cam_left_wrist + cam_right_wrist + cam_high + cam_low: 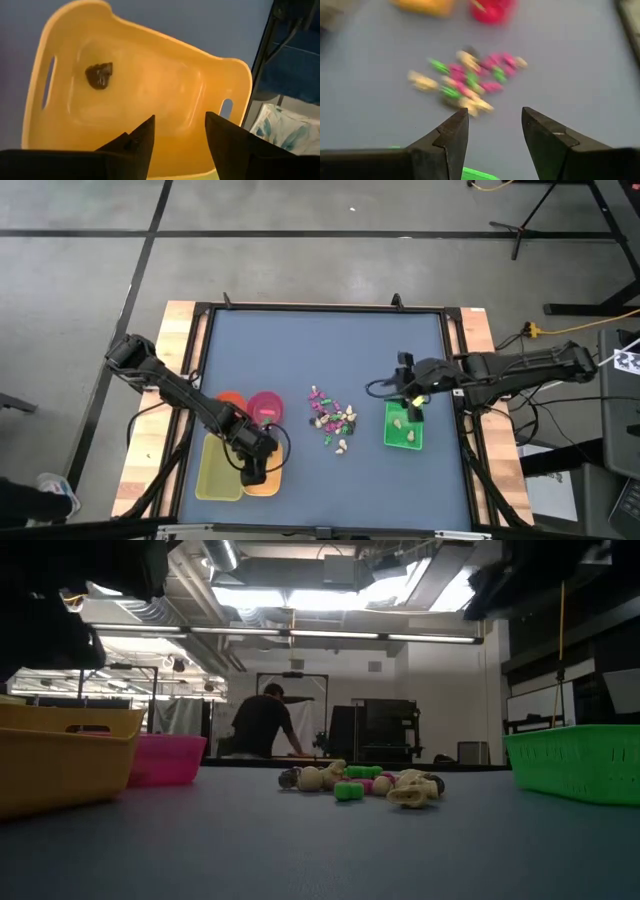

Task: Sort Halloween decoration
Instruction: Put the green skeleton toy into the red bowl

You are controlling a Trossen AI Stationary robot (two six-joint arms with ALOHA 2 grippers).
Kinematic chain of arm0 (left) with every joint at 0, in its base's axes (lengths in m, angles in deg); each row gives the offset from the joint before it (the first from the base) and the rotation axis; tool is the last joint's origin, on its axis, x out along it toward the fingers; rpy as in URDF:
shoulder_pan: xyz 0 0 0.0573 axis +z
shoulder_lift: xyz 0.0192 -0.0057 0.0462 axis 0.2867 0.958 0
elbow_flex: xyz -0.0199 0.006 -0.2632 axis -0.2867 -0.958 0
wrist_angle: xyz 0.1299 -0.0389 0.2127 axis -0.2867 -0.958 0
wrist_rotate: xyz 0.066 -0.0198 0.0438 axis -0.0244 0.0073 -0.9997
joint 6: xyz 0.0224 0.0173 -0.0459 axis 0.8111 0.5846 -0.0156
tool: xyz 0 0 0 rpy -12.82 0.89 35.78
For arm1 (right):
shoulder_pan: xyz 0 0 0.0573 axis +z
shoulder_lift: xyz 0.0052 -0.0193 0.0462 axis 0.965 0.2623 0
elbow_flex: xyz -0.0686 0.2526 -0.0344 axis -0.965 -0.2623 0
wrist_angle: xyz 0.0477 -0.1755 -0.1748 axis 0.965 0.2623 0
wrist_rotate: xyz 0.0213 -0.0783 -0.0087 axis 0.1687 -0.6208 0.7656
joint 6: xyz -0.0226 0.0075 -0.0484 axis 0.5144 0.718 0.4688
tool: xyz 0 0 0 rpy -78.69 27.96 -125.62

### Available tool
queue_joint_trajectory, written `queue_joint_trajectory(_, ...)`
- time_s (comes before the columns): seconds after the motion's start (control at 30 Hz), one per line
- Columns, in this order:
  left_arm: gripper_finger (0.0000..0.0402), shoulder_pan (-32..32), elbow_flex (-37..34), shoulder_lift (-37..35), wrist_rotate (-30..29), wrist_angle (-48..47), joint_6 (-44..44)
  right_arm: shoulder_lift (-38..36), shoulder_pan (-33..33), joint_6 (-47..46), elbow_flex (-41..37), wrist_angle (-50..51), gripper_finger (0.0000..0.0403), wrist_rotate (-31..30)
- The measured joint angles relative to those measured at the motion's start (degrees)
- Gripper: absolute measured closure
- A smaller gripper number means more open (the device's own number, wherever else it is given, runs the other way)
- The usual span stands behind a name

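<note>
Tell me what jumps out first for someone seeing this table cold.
The bright heap of tiny trinkets, magenta, green and cream, lies mid-table. To one side, the left hand hovers open over a yellow tray holding one dark brown trinket. On the other side, the right hand is open above the green tray.

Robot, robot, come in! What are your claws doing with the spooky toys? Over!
Left gripper open over yellow tray, one dark trinket inside. Right gripper open, empty, above green tray. Trinket pile mid-table, path clear.
</note>
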Motion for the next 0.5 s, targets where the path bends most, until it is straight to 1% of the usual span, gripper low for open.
queue_joint_trajectory(0.07, 0.0244, 0.4, 0.0, 0.0, -0.1, 0.0, 2.5, -1.6, -0.6, -0.1, 0.9, -0.5, 0.0219, 4.7)
queue_joint_trajectory(0.1, 0.0244, 0.6, 0.0, 0.0, -0.9, -0.1, 4.8, -2.1, -0.5, -0.2, 0.9, -0.3, 0.0219, 5.7)
queue_joint_trajectory(0.17, 0.0245, 1.0, 0.0, 0.0, -3.7, -0.2, 8.8, -2.6, -0.5, 0.0, 0.9, 0.4, 0.0219, 6.0)
queue_joint_trajectory(0.2, 0.0244, 1.3, 0.0, 0.0, -5.0, -0.1, 9.2, -2.6, -0.5, 0.3, 0.9, 1.0, 0.0219, 5.8)
queue_joint_trajectory(0.27, 0.0245, 2.1, 0.0, 0.0, -6.0, 0.0, 8.7, -2.5, -0.5, 2.4, 0.9, 2.5, 0.0219, 3.6)
queue_joint_trajectory(0.37, 0.0245, 3.3, 0.0, 0.0, -6.4, 0.6, 7.9, -0.9, -0.5, 5.3, 0.9, 3.6, 0.0219, -1.9)
queue_joint_trajectory(0.5, 0.0246, 4.8, 0.0, 0.0, -11.7, 7.2, 8.0, 1.5, -0.5, 9.1, 0.8, 2.4, 0.0219, -6.9)
